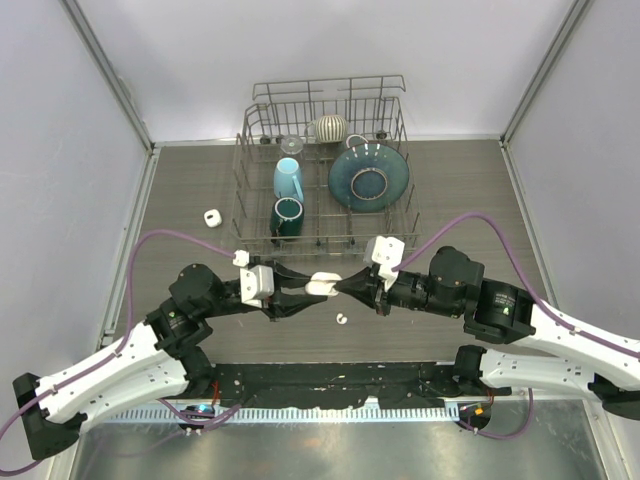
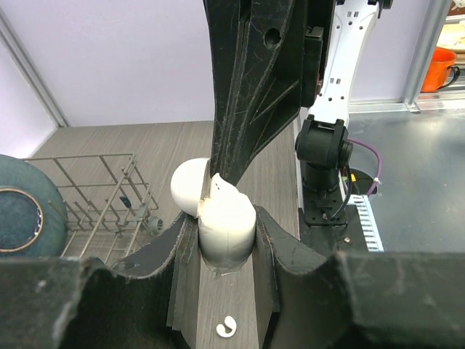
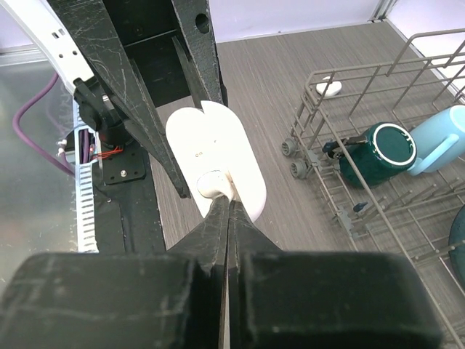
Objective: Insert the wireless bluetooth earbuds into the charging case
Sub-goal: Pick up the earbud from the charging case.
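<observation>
While my left hand (image 2: 225,234) is clamped on the charging case (image 2: 227,222), one finger against each side of its body, I see it lifted clear of the desk (image 1: 470,200) just in front of the dish rack (image 1: 245,170). The case is open, its lid (image 2: 189,185) swung back behind the body. My right hand (image 3: 227,200) comes in from the opposite side with its fingers pressed together. Their tips meet a small rounded white piece (image 3: 212,182) on the case's open face. I cannot tell whether that piece is pinched between the tips or seated in its pocket.

One earbud (image 1: 342,320) lies loose on the desk directly below the case, near both hands. A small white object (image 1: 211,218) sits on the desk left of the rack, well apart from the arms. I can't make out what it is.

The rack holds a light blue mug (image 1: 288,178) and a dark green mug (image 1: 286,215) on its left side. A big teal bowl (image 1: 368,177) leans on the right. A striped cream pot (image 1: 328,127) and a clear glass (image 1: 291,145) stand at the far end.
</observation>
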Controlling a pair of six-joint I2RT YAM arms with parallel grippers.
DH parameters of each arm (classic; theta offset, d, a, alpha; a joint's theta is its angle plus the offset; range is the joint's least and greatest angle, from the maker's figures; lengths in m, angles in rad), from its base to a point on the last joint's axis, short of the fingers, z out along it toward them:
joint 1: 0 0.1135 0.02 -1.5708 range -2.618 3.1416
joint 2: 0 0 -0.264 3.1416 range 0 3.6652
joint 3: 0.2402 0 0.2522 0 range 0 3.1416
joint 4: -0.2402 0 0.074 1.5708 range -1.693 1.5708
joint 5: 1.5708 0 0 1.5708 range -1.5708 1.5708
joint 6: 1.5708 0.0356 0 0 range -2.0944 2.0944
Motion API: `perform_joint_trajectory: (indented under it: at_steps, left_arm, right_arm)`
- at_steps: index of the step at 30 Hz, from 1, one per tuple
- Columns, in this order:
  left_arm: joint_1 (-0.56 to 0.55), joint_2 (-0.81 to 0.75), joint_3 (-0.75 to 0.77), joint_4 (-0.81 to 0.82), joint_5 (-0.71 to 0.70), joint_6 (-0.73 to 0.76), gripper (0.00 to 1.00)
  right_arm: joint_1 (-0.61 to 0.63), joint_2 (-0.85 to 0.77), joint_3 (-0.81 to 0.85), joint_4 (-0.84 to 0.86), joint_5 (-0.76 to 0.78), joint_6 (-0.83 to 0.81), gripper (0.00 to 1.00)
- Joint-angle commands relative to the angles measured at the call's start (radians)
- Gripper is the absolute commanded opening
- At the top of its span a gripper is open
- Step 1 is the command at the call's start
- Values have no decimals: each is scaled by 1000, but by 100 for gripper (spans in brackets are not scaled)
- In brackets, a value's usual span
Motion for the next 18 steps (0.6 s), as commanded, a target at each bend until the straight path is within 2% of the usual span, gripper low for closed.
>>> perform_joint_trajectory:
  at_steps: [1,18]
  left_arm:
    - [-14,5,31,54,66,0,0]
    - [-12,-35,-28,73,-97,46,0]
  right_arm:
    - [-4,19,26,95,-3,16,1]
    - [-4,-13,55,118,-38,98,1]
